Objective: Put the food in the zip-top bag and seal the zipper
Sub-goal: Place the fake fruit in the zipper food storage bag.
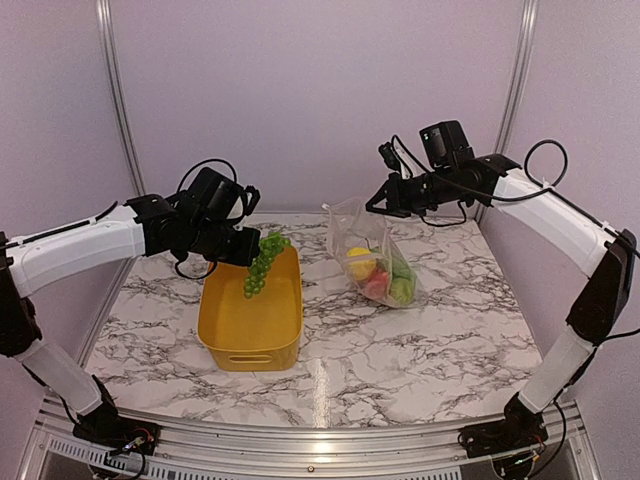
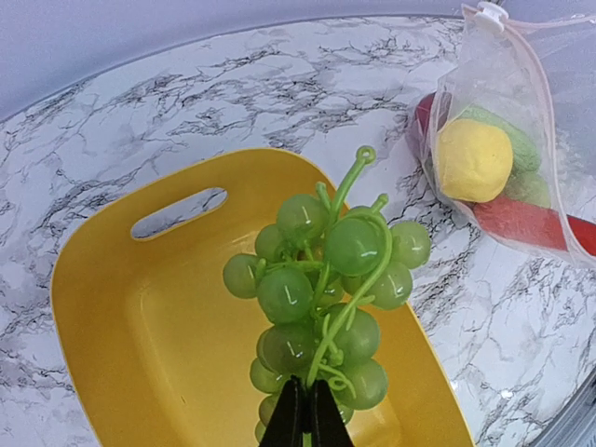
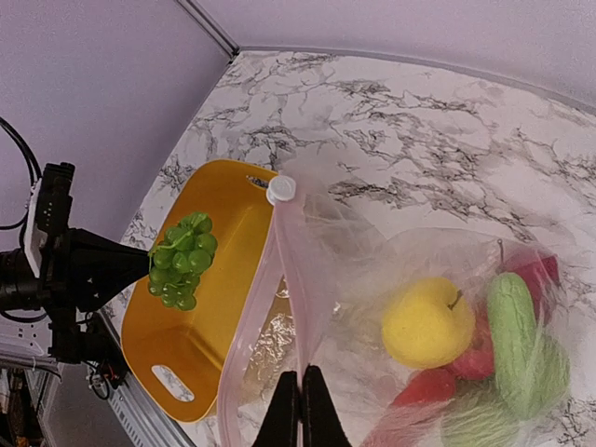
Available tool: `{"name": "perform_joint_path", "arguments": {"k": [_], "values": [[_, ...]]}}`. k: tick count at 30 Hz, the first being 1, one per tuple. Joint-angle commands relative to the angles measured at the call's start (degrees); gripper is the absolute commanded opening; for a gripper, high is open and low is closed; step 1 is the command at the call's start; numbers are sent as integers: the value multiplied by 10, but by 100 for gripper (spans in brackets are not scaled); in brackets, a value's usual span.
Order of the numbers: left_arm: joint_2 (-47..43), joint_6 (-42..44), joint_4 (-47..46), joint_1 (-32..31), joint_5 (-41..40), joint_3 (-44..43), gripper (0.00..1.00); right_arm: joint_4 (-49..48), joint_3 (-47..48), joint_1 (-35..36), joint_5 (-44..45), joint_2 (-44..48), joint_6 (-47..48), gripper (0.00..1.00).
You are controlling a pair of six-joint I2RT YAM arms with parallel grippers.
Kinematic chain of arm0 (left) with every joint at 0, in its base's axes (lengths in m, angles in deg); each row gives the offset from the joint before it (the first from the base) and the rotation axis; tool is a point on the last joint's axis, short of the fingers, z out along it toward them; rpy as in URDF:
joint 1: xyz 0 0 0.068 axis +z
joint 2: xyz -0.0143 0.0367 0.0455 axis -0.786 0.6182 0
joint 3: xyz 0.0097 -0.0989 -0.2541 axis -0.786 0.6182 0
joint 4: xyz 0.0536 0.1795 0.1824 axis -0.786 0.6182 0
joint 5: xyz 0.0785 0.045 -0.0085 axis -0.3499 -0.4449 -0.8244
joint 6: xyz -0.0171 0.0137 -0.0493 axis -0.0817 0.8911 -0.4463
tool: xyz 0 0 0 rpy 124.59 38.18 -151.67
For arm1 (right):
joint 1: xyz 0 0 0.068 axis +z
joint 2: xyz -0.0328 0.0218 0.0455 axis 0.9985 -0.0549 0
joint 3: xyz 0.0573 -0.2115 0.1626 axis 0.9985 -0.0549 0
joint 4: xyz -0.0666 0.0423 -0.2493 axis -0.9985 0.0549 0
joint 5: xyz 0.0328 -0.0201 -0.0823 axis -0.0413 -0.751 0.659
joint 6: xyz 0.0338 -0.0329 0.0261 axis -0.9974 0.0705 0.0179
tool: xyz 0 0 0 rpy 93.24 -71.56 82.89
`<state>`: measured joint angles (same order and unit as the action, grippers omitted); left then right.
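My left gripper (image 1: 252, 250) is shut on the stem of a green grape bunch (image 1: 263, 262), which hangs above the far right corner of the yellow bin (image 1: 215, 325); the left wrist view shows the bunch (image 2: 321, 298) over the bin (image 2: 121, 335), fingertips (image 2: 291, 419) pinched together. My right gripper (image 1: 375, 205) is shut on the mouth edge of the clear zip-top bag (image 1: 362, 232) and holds it up, mouth open toward the bin. Inside lie a yellow fruit (image 3: 426, 323), red pieces (image 3: 424, 396) and green pieces (image 3: 517, 340). The zipper strip (image 3: 291, 279) has a white slider (image 3: 280, 189) at its far end.
The yellow bin looks empty inside, with cut-out handles (image 2: 177, 212). Marble tabletop (image 1: 420, 350) runs around it. Metal frame posts (image 1: 118, 100) stand at the back corners, a metal rail (image 1: 300, 440) along the near edge.
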<state>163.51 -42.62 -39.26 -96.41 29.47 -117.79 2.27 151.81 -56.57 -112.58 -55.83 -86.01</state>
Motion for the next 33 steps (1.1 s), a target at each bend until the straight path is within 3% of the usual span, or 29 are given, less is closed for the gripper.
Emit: {"name": "perform_joint_path", "arguments": {"k": [1, 7, 16, 23, 33], "values": [[-50, -7, 3, -3, -24, -33, 0, 7, 19, 3, 0, 7, -1, 0], [-111, 12, -60, -3, -42, -43, 0, 1, 8, 4, -2, 12, -11, 0], [-143, 7, -242, -14, 90, -24, 0, 6, 26, 13, -11, 34, -37, 0], [-102, -33, -360, -38, 169, -45, 0, 21, 38, 14, -17, 56, -48, 0], [10, -56, -426, -74, 199, -97, 0, 34, 50, 14, -21, 60, -50, 0]]}}
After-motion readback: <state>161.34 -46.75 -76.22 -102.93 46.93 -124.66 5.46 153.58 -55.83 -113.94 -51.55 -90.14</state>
